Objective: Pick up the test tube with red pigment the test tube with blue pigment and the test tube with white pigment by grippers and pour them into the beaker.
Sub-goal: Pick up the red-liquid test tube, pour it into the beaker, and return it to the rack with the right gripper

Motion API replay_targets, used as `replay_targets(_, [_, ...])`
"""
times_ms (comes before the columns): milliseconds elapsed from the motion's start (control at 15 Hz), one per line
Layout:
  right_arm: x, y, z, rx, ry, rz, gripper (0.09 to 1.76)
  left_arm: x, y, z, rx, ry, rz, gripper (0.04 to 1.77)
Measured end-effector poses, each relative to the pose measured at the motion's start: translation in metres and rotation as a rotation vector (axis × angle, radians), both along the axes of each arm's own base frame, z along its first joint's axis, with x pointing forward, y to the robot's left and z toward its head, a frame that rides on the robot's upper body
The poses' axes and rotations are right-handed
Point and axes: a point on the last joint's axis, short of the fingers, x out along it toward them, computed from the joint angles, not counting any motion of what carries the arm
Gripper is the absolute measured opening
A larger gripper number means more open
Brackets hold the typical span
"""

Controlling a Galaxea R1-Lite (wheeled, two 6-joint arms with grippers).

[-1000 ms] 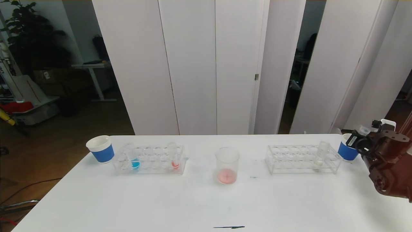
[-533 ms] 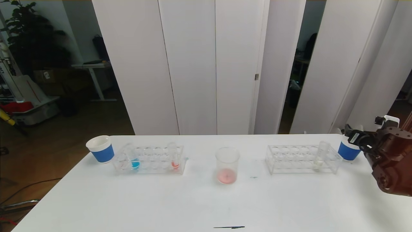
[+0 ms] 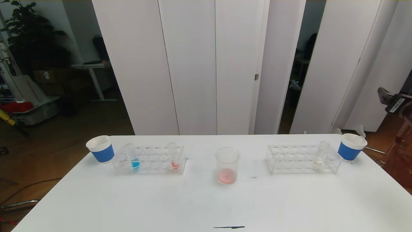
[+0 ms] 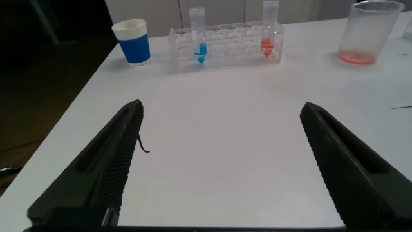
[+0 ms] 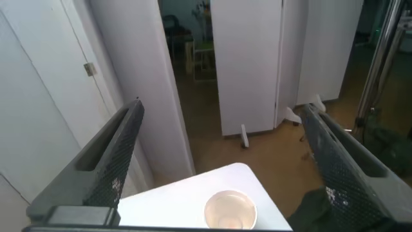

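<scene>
Right gripper [image 5: 222, 161] since lifted clear of table edge, fingers wide apart, empty, above blue cup [image 3: 351, 147]. Left gripper [image 4: 222, 164] likewise spread, empty. Risk: descent clips rack [image 3: 302, 158], toppling test tube with white pigment [image 3: 320, 157].

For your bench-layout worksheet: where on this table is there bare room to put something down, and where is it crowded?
Bare: the broad near half of the table, and the gaps between the beaker and each rack. Crowded: the far row, left rack, right rack, and the paper cups at both ends.

Lab: test-tube racks [image 3: 149, 159], beaker [image 3: 227, 165].
</scene>
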Motion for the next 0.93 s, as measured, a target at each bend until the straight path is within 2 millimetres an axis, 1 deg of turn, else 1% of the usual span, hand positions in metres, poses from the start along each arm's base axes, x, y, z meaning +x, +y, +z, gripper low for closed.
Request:
replay_targets(67, [-0.025,0.008,0.023,-0.013,-0.025,0.033,1.73,0.000,0.000,0.000,0.000,0.000,0.000,1.74])
replay_targets(133, [-0.050,0.018,0.041,-0.025,-0.048,0.065,1.73,0.000,0.000,0.000,0.000,0.000,0.000,1.74])
replay_targets(267, [-0.109,0.042,0.070,-0.052,-0.094,0.132,1.73,0.000,0.000,0.000,0.000,0.000,0.000,1.74])
replay_targets(400, [-0.169,0.067,0.084,-0.081,-0.124,0.204,1.73,0.000,0.000,0.000,0.000,0.000,0.000,1.74])
replay_targets(467, [-0.202,0.077,0.085,-0.102,-0.129,0.242,1.73,0.000,0.000,0.000,0.000,0.000,0.000,1.74])
replay_targets(600, [-0.258,0.090,0.076,-0.129,-0.121,0.295,1.73,0.000,0.000,0.000,0.000,0.000,0.000,1.74])
replay_targets(667, [-0.284,0.094,0.065,-0.132,-0.101,0.313,1.73,0.000,0.000,0.000,0.000,0.000,0.000,1.74])
replay_targets(733, [-0.305,0.095,0.051,-0.130,-0.078,0.322,1.73,0.000,0.000,0.000,0.000,0.000,0.000,1.74])
replay_targets(800, [-0.322,0.096,0.030,-0.125,-0.047,0.326,1.73,0.000,0.000,0.000,0.000,0.000,0.000,1.74])
replay_targets(867, [-0.332,0.096,0.006,-0.119,-0.009,0.330,1.73,0.000,0.000,0.000,0.000,0.000,0.000,1.74])
replay_targets(933, [-0.337,0.096,-0.020,-0.113,0.028,0.336,1.73,0.000,0.000,0.000,0.000,0.000,0.000,1.74])
